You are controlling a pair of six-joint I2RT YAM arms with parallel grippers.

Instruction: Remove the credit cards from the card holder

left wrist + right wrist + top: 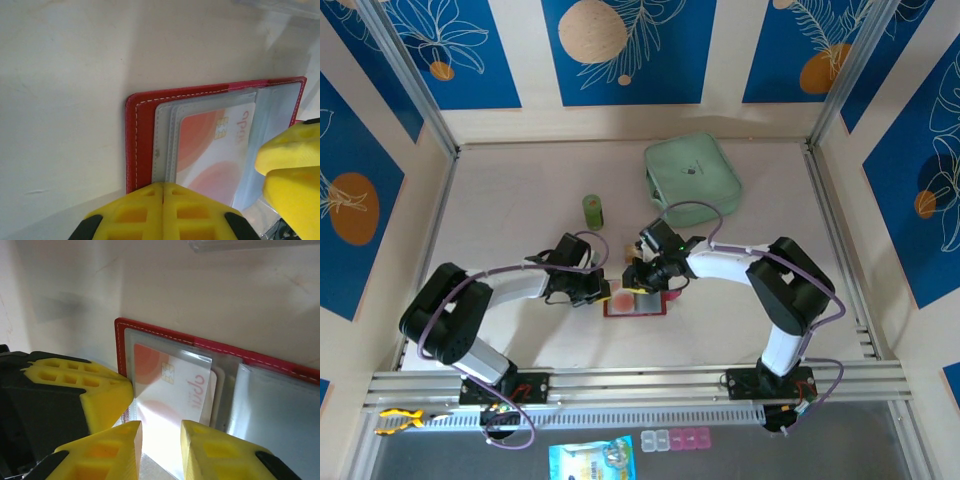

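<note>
A mint-green zip pouch (pixel 692 175) lies flat on the pale table (pixel 520 190), well beyond the right claw (pixel 642 280) and a little to its right. A small green cylinder (pixel 593 210), perhaps a can or a roll, stands near the left claw (pixel 600 292), on its far side. Well behind both claws, past the metal rail (pixel 640 385), lie a yellow tool (pixel 398 418), a blue packet (pixel 592 462) and a row of small clear and pink boxes (pixel 675 438).

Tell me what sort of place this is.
Probably a robot test booth: blue floral panels box in the table, the left arm and right arm are bolted to a metal rail, and props like a card holder and a pouch lie out.
</note>
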